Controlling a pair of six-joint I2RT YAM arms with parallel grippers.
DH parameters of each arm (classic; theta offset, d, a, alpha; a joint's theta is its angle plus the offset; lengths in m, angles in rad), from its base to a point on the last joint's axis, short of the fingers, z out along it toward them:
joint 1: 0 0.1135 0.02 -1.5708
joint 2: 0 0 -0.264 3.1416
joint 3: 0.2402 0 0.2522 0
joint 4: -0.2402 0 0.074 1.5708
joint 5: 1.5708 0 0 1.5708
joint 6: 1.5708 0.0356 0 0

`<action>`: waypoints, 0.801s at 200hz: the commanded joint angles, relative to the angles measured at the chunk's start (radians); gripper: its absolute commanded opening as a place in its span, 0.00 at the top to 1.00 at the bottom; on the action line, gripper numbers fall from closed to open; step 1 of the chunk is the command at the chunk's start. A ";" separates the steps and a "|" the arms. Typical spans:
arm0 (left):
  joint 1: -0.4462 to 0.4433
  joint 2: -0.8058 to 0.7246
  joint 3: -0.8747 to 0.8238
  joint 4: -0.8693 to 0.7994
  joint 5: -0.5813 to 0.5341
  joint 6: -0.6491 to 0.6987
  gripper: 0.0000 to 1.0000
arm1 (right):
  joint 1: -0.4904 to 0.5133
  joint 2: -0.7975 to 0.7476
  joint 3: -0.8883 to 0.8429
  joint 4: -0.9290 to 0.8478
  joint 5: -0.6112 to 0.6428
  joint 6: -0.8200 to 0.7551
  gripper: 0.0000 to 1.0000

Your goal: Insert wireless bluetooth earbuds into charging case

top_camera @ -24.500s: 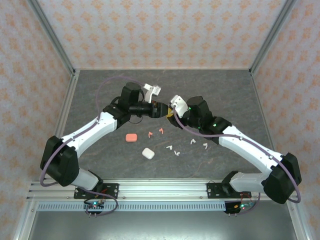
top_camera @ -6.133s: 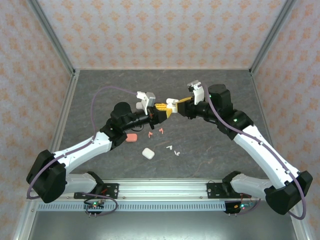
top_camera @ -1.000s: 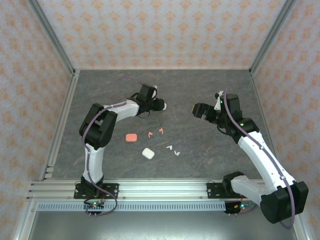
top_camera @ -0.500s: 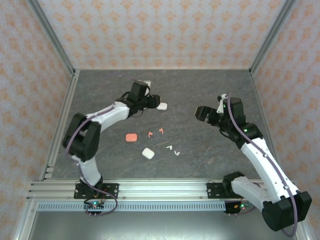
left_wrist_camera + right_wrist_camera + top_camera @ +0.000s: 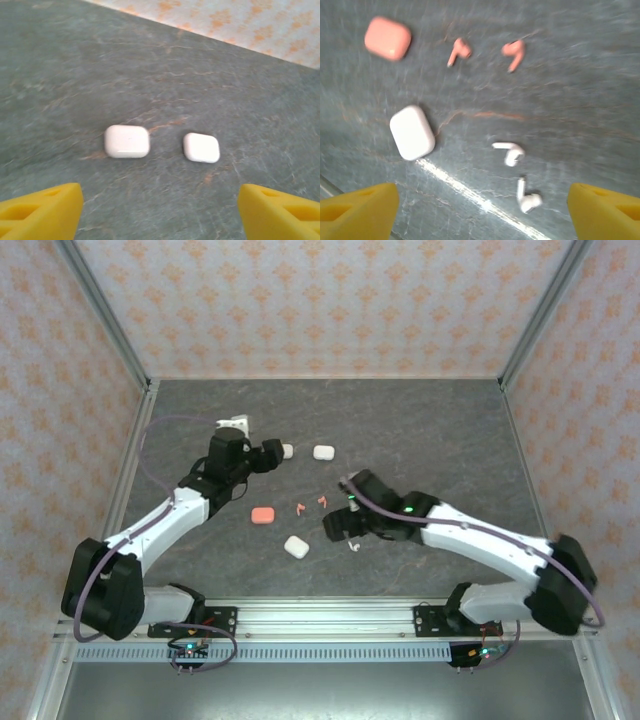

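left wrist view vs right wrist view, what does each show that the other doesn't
Left wrist: two closed white cases side by side, not touching, plus a strip of patterned wall. Right wrist: a pink case, one white case, two pink earbuds and two white earbuds, loose on the table. Both: grey table, and an open end effector with yellow fingers at the bottom corners.

We are looking down on the left gripper (image 5: 268, 452) hanging over the dark table (image 5: 430, 430), with a small white case (image 5: 287, 450) lying just past its tips and a second white case (image 5: 323, 452) lying farther out along the same line. The right gripper (image 5: 338, 530) is hovering well apart from it. One pink earbud (image 5: 299, 508) and another pink earbud (image 5: 322, 501) are lying just beside it, a white earbud (image 5: 352, 548) is peeking out at its near edge, and a pink case (image 5: 262, 514) and a third white case (image 5: 295, 547) are lying farther out on the left arm's side.
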State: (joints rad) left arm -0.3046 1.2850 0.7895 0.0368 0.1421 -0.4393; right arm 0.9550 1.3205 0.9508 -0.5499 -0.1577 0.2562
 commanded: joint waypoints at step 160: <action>0.213 -0.147 -0.119 -0.067 0.118 -0.203 0.13 | 0.229 0.686 0.491 -0.272 0.141 -0.234 0.21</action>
State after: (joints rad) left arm -0.1036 1.1713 0.6792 0.0093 0.2554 -0.6323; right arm 1.1793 1.9736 1.4178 -0.7444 -0.0681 0.0349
